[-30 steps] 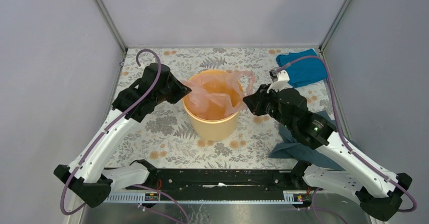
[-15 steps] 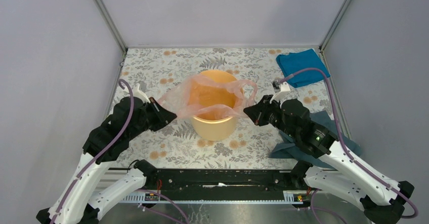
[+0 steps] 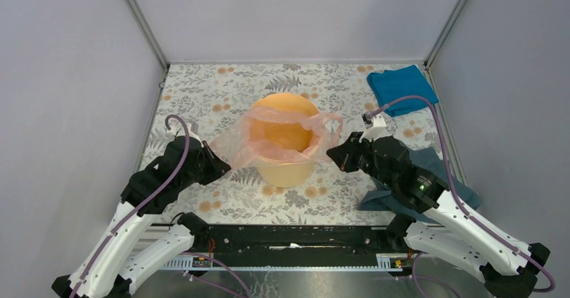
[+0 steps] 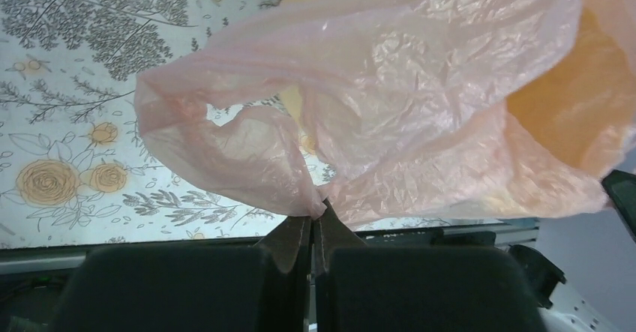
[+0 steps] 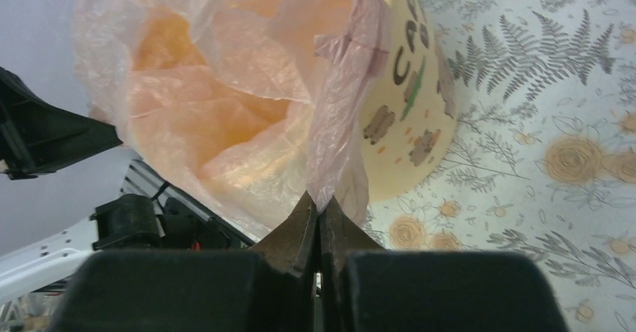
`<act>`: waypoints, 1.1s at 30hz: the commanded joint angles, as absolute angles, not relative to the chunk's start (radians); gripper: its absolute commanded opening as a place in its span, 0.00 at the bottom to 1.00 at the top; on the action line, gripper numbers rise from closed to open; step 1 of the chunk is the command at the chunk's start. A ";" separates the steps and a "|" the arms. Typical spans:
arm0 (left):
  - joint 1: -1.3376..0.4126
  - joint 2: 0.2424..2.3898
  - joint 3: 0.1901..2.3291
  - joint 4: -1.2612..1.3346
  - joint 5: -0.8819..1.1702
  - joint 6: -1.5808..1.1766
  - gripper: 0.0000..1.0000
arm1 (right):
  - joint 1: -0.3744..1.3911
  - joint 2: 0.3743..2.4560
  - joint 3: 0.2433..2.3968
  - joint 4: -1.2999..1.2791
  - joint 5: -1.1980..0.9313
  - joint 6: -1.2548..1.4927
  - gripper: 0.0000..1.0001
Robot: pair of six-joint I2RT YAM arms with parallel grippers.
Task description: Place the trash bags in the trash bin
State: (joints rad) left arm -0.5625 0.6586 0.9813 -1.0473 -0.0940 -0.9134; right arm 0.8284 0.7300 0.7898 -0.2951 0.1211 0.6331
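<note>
The yellow-orange trash bin (image 3: 286, 170) stands upright mid-table. The pale-pink translucent trash bag (image 3: 269, 140) is stretched open over its mouth, most of it hanging inside and its left side trailing outside toward the left arm. My left gripper (image 3: 216, 165) is shut on the bag's left edge, left of and below the bin's rim; the pinch shows in the left wrist view (image 4: 315, 210). My right gripper (image 3: 334, 155) is shut on the bag's right handle strip beside the bin; the pinch shows in the right wrist view (image 5: 320, 203). The bin (image 5: 409, 130) shows printed figures there.
A bright blue cloth (image 3: 401, 89) lies at the far right corner. A grey-blue cloth (image 3: 403, 190) lies under the right arm at the right. The table has a floral cover (image 3: 215, 96). Grey walls close in on three sides.
My left gripper pulled the bag's left edge back from the bin's rim toward the near left and lower. The bag spread open over the bin. My right gripper shifted slightly nearer and lower.
</note>
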 commanded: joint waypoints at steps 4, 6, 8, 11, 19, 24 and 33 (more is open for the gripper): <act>-0.557 0.694 0.936 -1.039 -0.207 -0.965 0.00 | 0.825 0.720 0.748 -0.291 0.234 0.562 0.09; -0.557 0.720 0.923 -0.982 -0.191 -0.955 0.00 | 0.825 0.739 0.734 -0.251 0.258 0.528 0.11; -0.556 0.755 0.907 -0.918 -0.180 -0.942 0.00 | 0.825 0.768 0.721 -0.208 0.294 0.470 0.15; -0.557 0.822 0.906 -0.874 -0.215 -0.924 0.00 | 0.825 0.787 0.648 -0.083 0.344 0.372 0.15; -0.557 0.867 0.922 -0.904 -0.234 -0.872 0.18 | 0.825 0.738 0.655 -0.060 0.259 0.237 0.38; -0.557 0.777 1.001 -1.042 -0.188 -0.875 0.58 | 0.824 0.703 0.770 -0.306 0.144 0.229 0.56; -0.557 0.730 1.352 -1.287 -0.219 -0.671 0.98 | 0.825 0.745 1.033 -0.588 0.015 0.133 0.89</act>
